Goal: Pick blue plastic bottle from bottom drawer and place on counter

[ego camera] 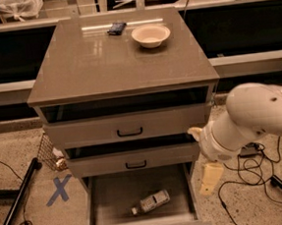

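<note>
The blue plastic bottle [151,202] lies on its side on the floor of the open bottom drawer [109,198], cap towards the front left. My gripper [203,164] hangs at the end of the white arm, just right of the cabinet at the height of the middle drawer and above the bottom drawer's right side. It is open and empty; one cream finger [211,176] points down and the other pokes out by the middle drawer's right end. The counter [107,63] is the cabinet's glossy top.
A white bowl [150,35] and a small dark blue packet [116,28] sit at the back of the counter. The top drawer [127,125] and the middle drawer [135,159] are slightly pulled out. Cables [245,179] lie on the floor at right; a black pole [18,199] and a blue X mark [59,189] are at left.
</note>
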Robot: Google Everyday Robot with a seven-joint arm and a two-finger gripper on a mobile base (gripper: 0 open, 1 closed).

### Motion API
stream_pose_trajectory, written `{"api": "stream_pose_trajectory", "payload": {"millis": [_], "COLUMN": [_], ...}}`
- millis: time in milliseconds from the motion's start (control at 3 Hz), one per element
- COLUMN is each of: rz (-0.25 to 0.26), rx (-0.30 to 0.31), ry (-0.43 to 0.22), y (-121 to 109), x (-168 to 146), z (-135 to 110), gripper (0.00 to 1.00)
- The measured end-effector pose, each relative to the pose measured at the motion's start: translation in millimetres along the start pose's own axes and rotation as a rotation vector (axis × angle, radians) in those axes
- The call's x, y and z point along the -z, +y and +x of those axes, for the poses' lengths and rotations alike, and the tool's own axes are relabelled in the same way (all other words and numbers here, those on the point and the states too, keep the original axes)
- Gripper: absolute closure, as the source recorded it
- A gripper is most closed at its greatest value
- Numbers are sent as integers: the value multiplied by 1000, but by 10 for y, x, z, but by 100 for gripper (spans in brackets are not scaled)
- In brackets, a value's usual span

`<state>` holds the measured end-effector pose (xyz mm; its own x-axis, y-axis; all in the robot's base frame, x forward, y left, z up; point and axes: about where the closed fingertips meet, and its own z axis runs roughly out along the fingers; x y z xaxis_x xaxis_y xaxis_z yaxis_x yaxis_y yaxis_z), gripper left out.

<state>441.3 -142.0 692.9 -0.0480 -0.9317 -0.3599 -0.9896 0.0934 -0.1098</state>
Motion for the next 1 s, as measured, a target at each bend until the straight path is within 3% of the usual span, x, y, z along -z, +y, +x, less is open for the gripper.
{"api": "stream_pose_trajectory", "payload": {"millis": [333,667,1000], "rz": [-4,-3,60], "rx": [4,167,295], "ry": [-10,45,96], "y": [30,7,-50], "x": [-59,-352,-861], "z": [113,-307,-498], "gripper": [0,0,0]}}
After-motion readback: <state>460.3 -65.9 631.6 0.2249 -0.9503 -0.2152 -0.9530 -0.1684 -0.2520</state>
